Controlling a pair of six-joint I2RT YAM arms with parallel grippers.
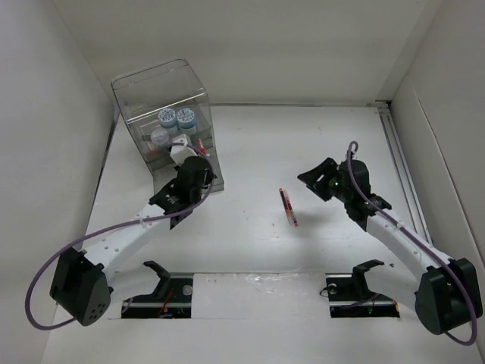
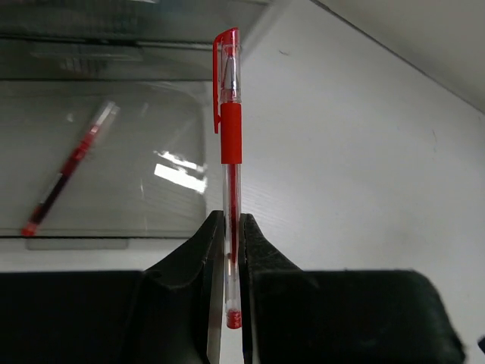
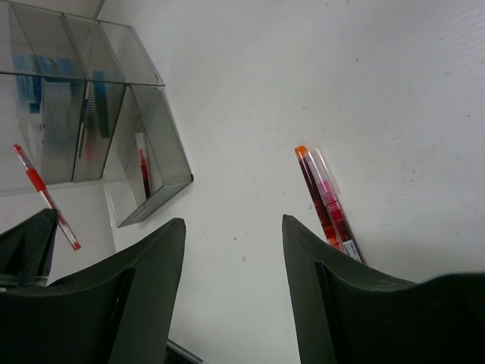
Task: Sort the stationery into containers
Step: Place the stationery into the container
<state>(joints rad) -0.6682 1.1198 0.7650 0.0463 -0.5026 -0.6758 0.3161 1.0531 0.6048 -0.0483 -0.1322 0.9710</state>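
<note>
Left gripper (image 2: 231, 231), arm extended to organizer (image 1: 161, 95), clamps red pen (image 2: 231, 144) | right gripper (image 3: 233, 227) spread near two pens (image 3: 324, 199)

Showing bright red on the cap and grip of the pen (image 2: 230, 144), turning clear along its barrel, between black fingers (image 2: 261, 258). Glinting colourless across the box (image 1: 163, 91), with blue-and-white patterning on the rolls (image 1: 176, 118) inside. Reading dark red and pinkish red, one orange-tipped, on the two pens (image 3: 326, 201) against the white table (image 1: 303, 144). Running purple along the cable (image 1: 31, 299).
</note>
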